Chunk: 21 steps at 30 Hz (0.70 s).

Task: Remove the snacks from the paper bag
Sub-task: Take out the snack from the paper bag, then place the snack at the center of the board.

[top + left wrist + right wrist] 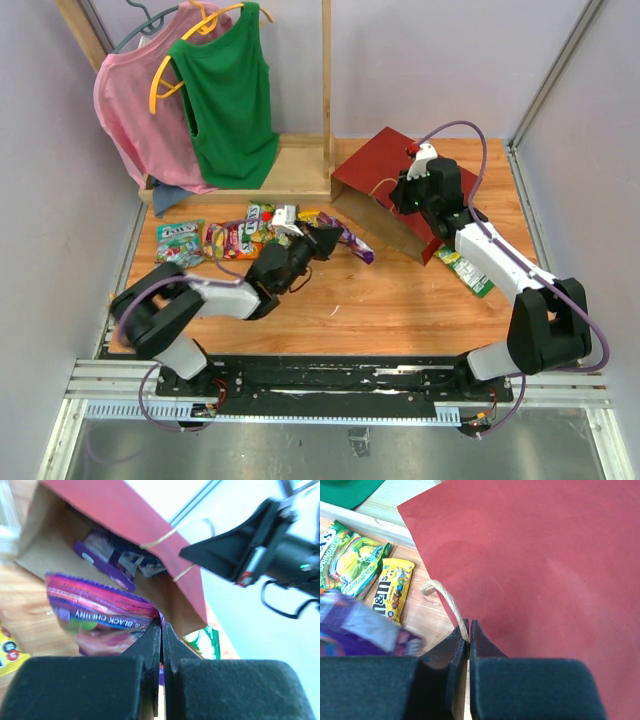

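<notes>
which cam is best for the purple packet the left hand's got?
Left wrist: the purple packet shows left of centre, BLACK CHERRY readable, its edge pinched in the left hand. Top external shows only a small purple strip past the hand; right wrist, just a blurred corner at lower left.

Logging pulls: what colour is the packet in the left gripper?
Purple packet, pink-striped; left wrist view shows it best.

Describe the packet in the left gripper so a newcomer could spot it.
Find the red paper bag right of centre. Just outside its open mouth, the left gripper pinches a packet by its edge. Unlike the yellow pack nearby, it is purple, printed Black Cherry.
</notes>
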Each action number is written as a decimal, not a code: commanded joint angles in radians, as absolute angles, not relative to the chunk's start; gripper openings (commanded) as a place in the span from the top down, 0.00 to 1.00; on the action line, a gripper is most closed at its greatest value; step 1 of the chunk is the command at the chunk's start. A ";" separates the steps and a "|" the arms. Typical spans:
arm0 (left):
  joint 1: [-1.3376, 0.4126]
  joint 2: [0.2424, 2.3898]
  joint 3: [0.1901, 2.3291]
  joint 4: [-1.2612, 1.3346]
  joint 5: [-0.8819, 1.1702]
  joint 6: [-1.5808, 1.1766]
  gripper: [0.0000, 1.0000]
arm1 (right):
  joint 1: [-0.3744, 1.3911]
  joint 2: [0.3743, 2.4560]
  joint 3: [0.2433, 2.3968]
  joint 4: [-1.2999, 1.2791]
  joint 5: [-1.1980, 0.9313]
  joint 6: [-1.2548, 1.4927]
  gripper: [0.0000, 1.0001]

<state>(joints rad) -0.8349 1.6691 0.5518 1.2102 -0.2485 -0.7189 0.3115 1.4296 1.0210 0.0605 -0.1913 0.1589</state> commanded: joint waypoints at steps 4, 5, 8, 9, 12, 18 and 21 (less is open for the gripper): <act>-0.841 1.051 0.462 0.629 -0.403 -0.515 0.99 | 0.281 1.397 1.001 0.093 -0.183 0.166 0.99; -0.841 0.967 0.462 0.525 -0.438 -0.509 0.99 | 0.281 1.399 1.002 0.096 -0.185 0.170 0.99; -0.839 0.758 0.477 0.233 -0.586 -0.533 0.99 | 0.282 1.412 1.002 0.107 -0.199 0.183 0.99; -0.838 0.701 0.491 0.131 -0.630 -0.550 0.99 | 0.281 1.418 1.002 0.110 -0.203 0.186 0.99; -0.838 0.587 0.549 -0.267 -0.876 -0.776 1.00 | 0.282 1.433 1.003 0.120 -0.213 0.199 0.99; -0.834 0.423 0.595 -0.701 -1.131 -1.219 0.99 | 0.283 1.453 1.007 0.129 -0.236 0.219 0.99; -0.833 0.431 0.666 -0.882 -1.210 -1.420 0.99 | 0.284 1.449 1.006 0.127 -0.238 0.220 0.99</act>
<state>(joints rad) -0.8341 0.4316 0.5682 -0.5964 -0.9958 -1.1007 0.3115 1.4445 1.0157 0.1001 -0.2184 0.2016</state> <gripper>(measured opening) 0.017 0.028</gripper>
